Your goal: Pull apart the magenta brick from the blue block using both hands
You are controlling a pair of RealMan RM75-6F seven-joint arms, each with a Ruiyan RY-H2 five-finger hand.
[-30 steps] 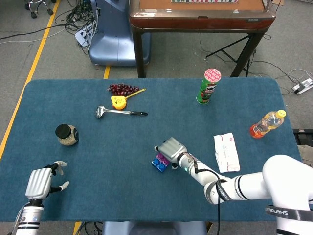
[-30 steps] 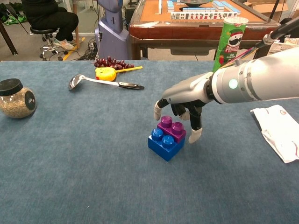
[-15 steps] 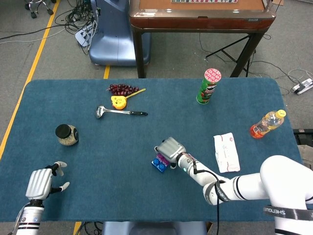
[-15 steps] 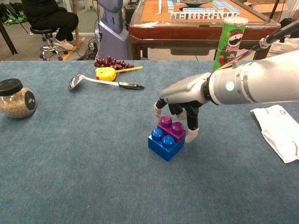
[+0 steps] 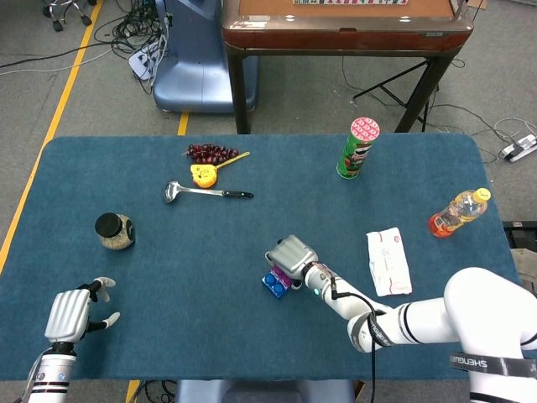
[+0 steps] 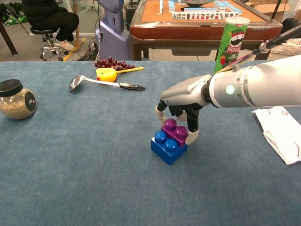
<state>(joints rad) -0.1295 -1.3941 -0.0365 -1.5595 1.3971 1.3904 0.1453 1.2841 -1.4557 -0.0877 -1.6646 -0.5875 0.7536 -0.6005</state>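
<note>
bricks: the magenta brick [image 6: 175,132] was still plugged onto the blue block [image 6: 168,148], sitting on its far right part, so nothing had come apart yet. The pair sat on the bench [image 6: 84,179] about mid-width, a bit toward your right side.

right hand: your right hand [image 6: 183,101] was arched over the magenta brick, one fingertip touching its right side and another down at its far left. Looked to me like a grip just being set, not a firm pinch. I honestly couldn't tell if it was clamped.

left hand: your left hand [image 5: 71,311] was way off at the near left corner of the bench, fingers loosely spread, holding nothing, well apart from the bricks.

done so far: reach onto the magenta brick, that's about it.

left to do: I'd say bring the left hand over to pin the blue block, tighten up on the magenta one, then pull.

other stuff: jar [image 6: 15,99], ladle [image 6: 101,83], chips can [image 6: 230,40], all well clear.
</note>
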